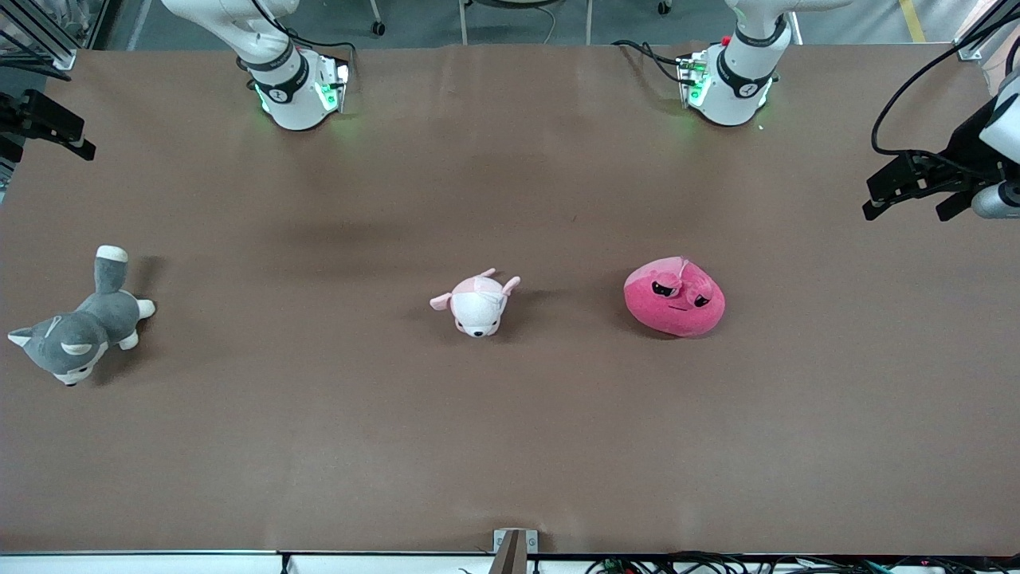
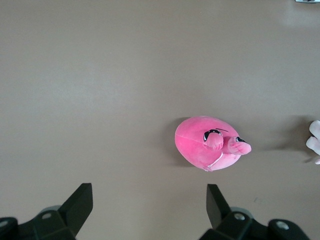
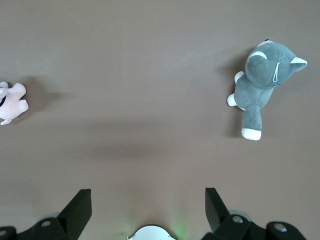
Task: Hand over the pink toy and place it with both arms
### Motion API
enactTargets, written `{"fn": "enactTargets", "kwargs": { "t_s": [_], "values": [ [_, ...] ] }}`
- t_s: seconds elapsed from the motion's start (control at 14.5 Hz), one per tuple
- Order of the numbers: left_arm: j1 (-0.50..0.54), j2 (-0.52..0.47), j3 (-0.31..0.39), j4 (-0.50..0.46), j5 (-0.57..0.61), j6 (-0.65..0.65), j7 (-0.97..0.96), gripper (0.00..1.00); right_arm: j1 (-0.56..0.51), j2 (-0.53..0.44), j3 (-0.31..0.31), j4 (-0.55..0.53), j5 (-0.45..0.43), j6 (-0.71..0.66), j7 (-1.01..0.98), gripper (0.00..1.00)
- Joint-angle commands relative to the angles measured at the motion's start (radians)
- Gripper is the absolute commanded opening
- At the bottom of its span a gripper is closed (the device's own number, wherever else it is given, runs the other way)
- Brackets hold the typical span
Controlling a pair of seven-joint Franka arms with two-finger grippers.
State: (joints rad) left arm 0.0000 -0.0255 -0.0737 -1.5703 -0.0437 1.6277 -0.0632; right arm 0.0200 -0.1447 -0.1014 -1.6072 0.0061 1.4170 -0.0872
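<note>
The pink toy (image 1: 674, 296) is a hot-pink blob plush with droopy black eyes. It lies on the brown table toward the left arm's end. It also shows in the left wrist view (image 2: 207, 142), well clear of the fingers. My left gripper (image 1: 904, 209) hangs high over the table's left-arm end, open and empty, as the left wrist view (image 2: 149, 192) also shows. My right gripper (image 1: 48, 131) hangs high over the right arm's end, open and empty, as the right wrist view (image 3: 148, 195) also shows.
A pale pink-and-white puppy plush (image 1: 476, 303) lies mid-table beside the pink toy. A grey-and-white husky plush (image 1: 76, 327) lies at the right arm's end and also shows in the right wrist view (image 3: 262, 82). Both arm bases (image 1: 295, 88) (image 1: 733, 84) stand farthest from the camera.
</note>
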Motion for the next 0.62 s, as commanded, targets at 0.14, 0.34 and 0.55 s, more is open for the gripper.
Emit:
{"fn": "enactTargets", "kwargs": {
  "t_s": [0.14, 0.34, 0.55],
  "values": [
    [-0.011, 0.048, -0.009, 0.018, 0.025, 0.006, 0.013, 1.0, -0.002, -0.006, 0.0, 0.015, 0.005, -0.001, -0.009, 1.0],
    [-0.012, 0.101, -0.046, 0.019, 0.013, 0.001, 0.016, 1.0, -0.002, -0.006, -0.001, 0.015, 0.003, -0.003, -0.008, 1.0],
    [-0.018, 0.151, -0.083, 0.006, 0.018, -0.025, 0.009, 1.0, -0.003, -0.006, -0.001, 0.015, 0.003, -0.003, -0.008, 1.0]
  ]
}}
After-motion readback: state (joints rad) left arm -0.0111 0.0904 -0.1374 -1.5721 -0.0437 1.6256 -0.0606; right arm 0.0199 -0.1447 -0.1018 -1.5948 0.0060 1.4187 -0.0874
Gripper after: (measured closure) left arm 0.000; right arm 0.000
